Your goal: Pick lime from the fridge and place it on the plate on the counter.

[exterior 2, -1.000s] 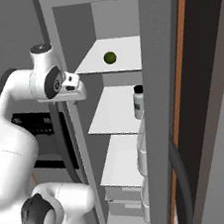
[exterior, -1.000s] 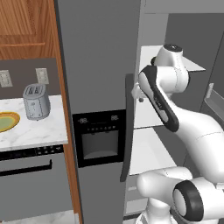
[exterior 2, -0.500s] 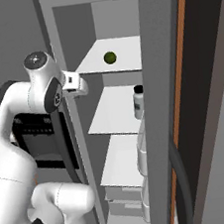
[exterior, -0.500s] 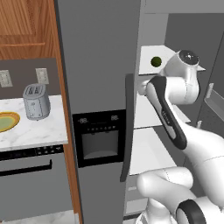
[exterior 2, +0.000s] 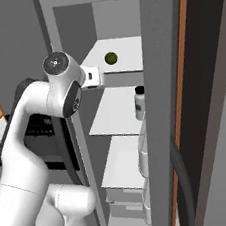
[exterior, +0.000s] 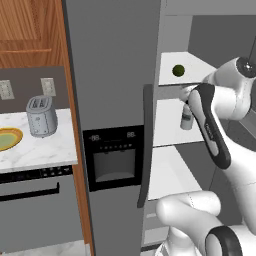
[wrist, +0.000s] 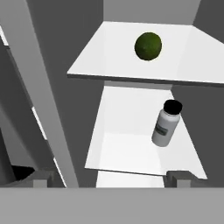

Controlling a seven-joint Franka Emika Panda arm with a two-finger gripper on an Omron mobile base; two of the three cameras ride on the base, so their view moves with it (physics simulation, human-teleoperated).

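Fridge [exterior 2: 174, 102] open, lime [wrist: 148, 46] on shelf; left base adds plate [exterior: 7, 139]; hand [wrist: 111, 178] spread, empty.

Glossy white robot arm [exterior 2: 30, 121] of rounded tubular links, dark grey joint caps with a ringed disc at the elbow [exterior 2: 56, 63], long black inset strip along one link [exterior: 212, 131] (glossy, rounded ends), small boxy white wrist block behind the jaws

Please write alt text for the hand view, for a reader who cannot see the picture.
A dark green lime lies on the upper white shelf of the open fridge. On the shelf below it stands a small white bottle with a black cap. The gripper is open, with its fingertips at the bottom edge.
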